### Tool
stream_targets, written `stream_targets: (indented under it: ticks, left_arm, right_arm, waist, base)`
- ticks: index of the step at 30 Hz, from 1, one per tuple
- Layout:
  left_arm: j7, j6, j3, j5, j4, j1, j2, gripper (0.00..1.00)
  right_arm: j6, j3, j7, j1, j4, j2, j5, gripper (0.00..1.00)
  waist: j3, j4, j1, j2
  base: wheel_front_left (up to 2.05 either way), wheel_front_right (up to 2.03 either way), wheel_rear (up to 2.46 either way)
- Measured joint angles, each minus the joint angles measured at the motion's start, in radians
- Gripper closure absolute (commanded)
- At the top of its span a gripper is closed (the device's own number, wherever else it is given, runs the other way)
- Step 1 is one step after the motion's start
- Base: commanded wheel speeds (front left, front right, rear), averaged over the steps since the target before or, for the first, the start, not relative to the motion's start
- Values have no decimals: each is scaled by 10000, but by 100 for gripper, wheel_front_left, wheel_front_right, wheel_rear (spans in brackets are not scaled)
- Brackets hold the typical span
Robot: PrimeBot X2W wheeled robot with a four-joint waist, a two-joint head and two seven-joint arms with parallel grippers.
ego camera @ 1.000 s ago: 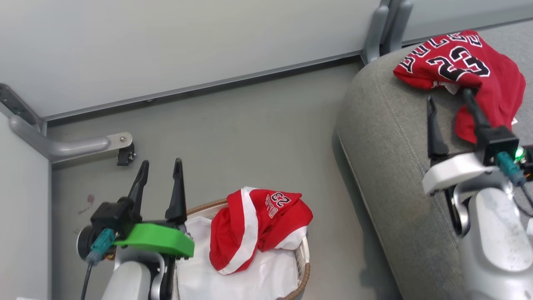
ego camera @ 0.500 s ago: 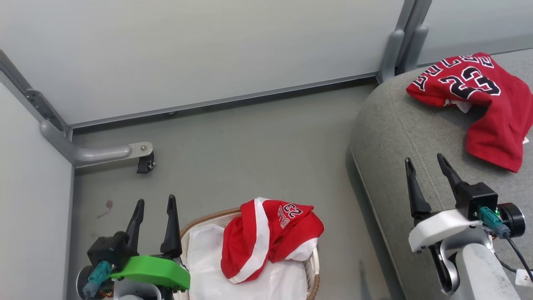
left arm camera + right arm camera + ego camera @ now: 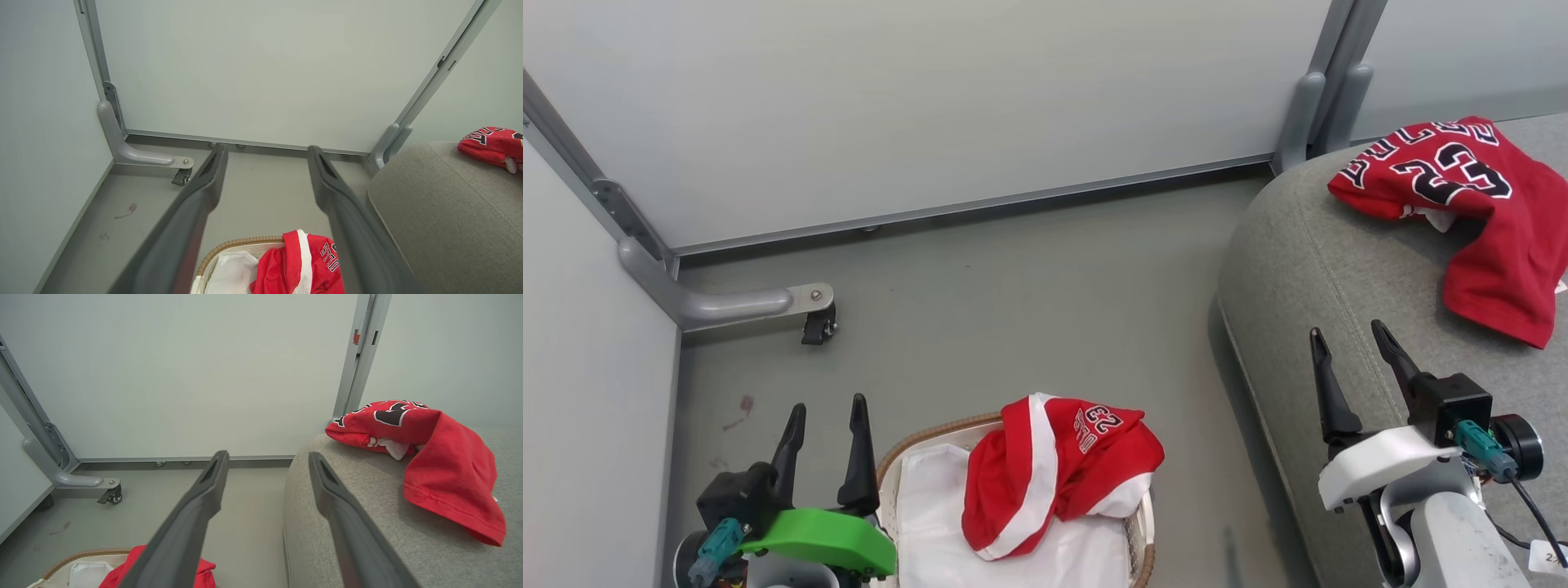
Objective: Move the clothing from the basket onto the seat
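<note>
Floor: bare grey floor [image 3: 1029, 310] lay open between the basket [image 3: 935, 430], the wall panel [image 3: 931, 106] and the sofa [image 3: 1298, 269].
Over the basket: the space above the red garment [image 3: 1054, 474], heaped at the basket's right side, was open; the left gripper [image 3: 827, 402] hovered just beside the rim's left, fingers spread and empty.
Left side: a bracket foot with a caster [image 3: 818, 327] jutted onto the floor.
Sofa top: bare fabric lay free between the right gripper [image 3: 1346, 329], fingers apart, and the red jersey [image 3: 1478, 212].
Far corner: grey posts [image 3: 1319, 90] stood against the sofa's edge.
</note>
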Motion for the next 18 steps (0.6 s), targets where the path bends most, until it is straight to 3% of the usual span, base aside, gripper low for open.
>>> stream_targets:
  ticks: [18]
  left_arm:
    - [0, 0, -38, 8, -4, 159, -2, 0]
  right_arm:
    - [0, 109, 0, 163, 48, 0, 27, 0]
  waist:
    - [-268, 19, 0, 0]
  base:
    - [0, 0, 0]
